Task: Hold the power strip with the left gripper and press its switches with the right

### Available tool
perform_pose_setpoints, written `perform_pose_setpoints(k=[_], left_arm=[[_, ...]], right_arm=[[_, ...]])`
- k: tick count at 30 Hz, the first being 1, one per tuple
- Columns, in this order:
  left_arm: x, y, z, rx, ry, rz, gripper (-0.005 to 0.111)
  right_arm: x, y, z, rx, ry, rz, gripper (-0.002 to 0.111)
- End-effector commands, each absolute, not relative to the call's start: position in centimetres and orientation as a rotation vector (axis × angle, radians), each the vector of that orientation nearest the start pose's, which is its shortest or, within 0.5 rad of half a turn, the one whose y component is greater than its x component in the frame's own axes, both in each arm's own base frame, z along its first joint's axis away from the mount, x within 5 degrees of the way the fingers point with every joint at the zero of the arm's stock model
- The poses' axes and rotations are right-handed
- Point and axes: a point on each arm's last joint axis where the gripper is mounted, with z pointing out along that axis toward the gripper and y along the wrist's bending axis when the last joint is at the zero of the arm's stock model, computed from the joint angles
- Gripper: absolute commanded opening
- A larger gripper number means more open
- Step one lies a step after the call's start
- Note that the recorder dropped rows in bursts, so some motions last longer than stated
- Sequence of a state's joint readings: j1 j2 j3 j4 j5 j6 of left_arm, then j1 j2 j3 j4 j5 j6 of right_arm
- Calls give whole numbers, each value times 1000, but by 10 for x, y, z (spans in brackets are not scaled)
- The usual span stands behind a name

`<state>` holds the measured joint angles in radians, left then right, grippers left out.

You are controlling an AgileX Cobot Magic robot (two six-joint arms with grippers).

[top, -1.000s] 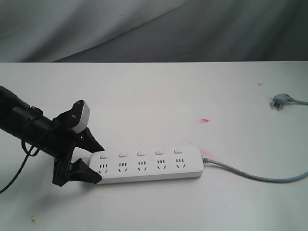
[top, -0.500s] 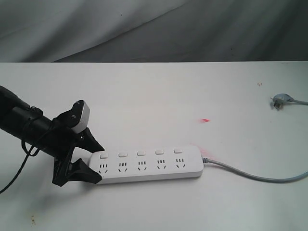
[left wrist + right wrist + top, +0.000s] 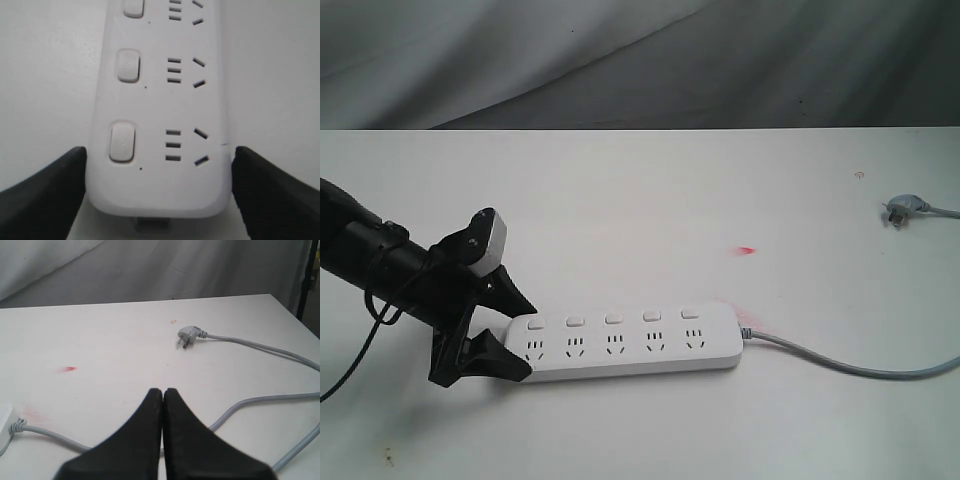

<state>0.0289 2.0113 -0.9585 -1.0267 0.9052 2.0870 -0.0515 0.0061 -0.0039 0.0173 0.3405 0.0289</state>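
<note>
The white power strip (image 3: 630, 345) lies flat on the table, its grey cord (image 3: 840, 365) running off to the right. My left gripper (image 3: 523, 340) straddles the strip's left end, one black finger against each long side, shut on it. In the left wrist view the power strip (image 3: 160, 100) fills the space between the fingers (image 3: 45, 195), with the nearest of the switches (image 3: 122, 141) just ahead. The row of switches (image 3: 613, 319) shows untouched. My right gripper (image 3: 163, 390) is shut and empty, above the cord (image 3: 50, 435); it is outside the exterior view.
The small grey plug (image 3: 900, 210) lies at the far right of the table, and the plug (image 3: 187, 335) also shows ahead of my right gripper. A red mark (image 3: 747, 249) sits on the white table (image 3: 650, 190). A grey cloth backdrop hangs behind.
</note>
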Motion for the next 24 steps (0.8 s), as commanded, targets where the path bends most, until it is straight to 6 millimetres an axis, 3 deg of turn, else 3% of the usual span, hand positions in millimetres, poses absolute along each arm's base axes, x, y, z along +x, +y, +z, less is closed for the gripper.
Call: perform_pose_setpoints(k=[1, 8, 14, 17, 21, 24], left_arm=[[320, -53, 100, 1534, 2065, -742, 47], [320, -53, 100, 1534, 2065, -742, 47], [320, -53, 100, 1534, 2065, -742, 47], [321, -53, 100, 1521, 2066, -744, 47], [321, -53, 100, 1522, 2065, -749, 47], [321, -53, 100, 1522, 2065, -749, 47]], right_arm=[[54, -4, 187, 35, 1776, -76, 0], [55, -5, 222, 185, 1371, 96, 0], [38, -18, 256, 348, 914, 185, 0], [31, -23, 264, 446, 753, 318, 0], [37, -26, 256, 600, 844, 443, 0], [42, -23, 255, 592, 950, 445, 0]])
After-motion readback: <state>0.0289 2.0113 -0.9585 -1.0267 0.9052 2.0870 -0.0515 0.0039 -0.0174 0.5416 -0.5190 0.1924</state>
